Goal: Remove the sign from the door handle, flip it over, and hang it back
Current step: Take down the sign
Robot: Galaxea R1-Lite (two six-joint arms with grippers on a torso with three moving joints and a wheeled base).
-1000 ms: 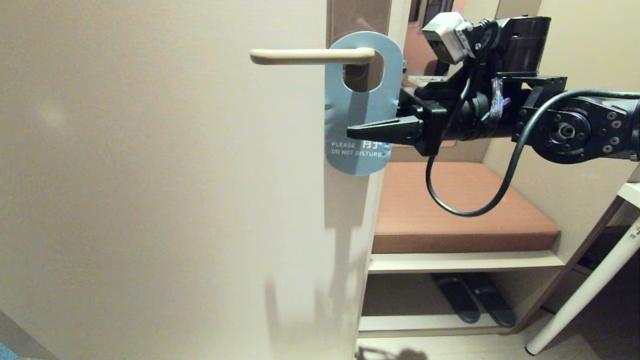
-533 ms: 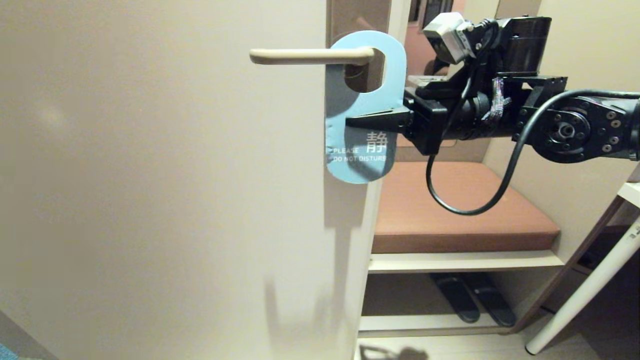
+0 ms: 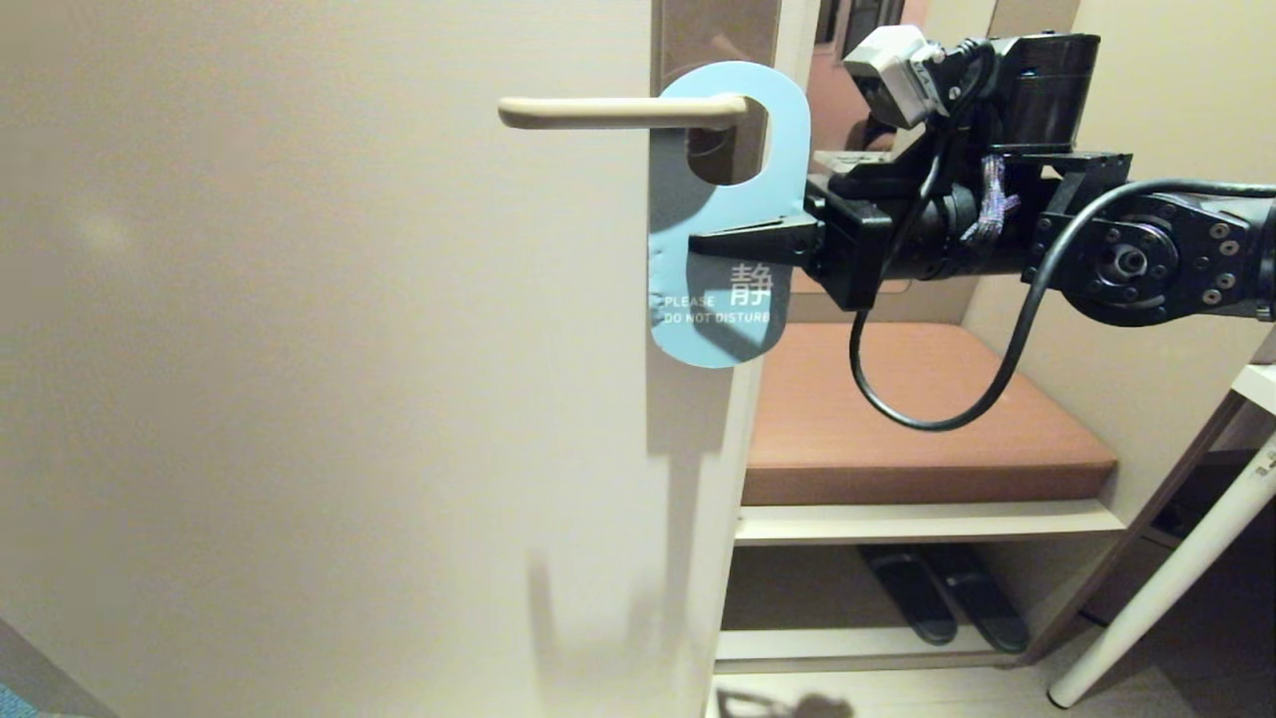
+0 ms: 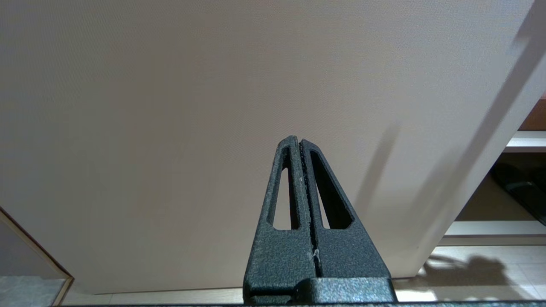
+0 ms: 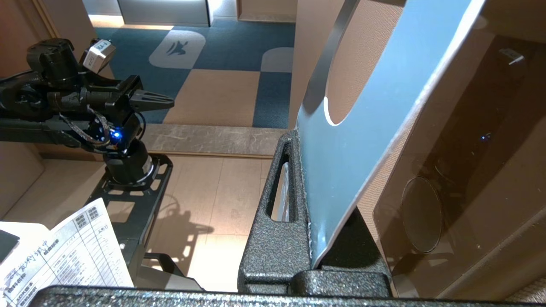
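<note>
The sign (image 3: 723, 204) hangs by its hole on the door handle (image 3: 618, 112), blue "PLEASE DO NOT DISTURB" side facing me. The cream lever sticks out left from its brown plate (image 3: 713, 30). My right gripper (image 3: 698, 244) reaches in level from the right and is shut on the sign's right edge, just above the lettering. In the right wrist view the blue sign (image 5: 362, 128) is pinched in the right gripper (image 5: 300, 140); the far finger is hidden behind the card. My left gripper (image 4: 296, 140) is shut and empty, parked low, facing the door's lower panel.
The beige door (image 3: 299, 399) fills the left. Right of its edge stands a bench with a brown cushion (image 3: 917, 409), with dark slippers (image 3: 942, 593) on the shelf under it. A white table leg (image 3: 1166, 578) slants at the far right. A printed sheet (image 5: 72, 251) lies on the robot's base.
The right gripper's jaws have closed on the sign. The near finger rose, uncovering the lettering, and the card shifted slightly. Over the last half second nothing moved.
</note>
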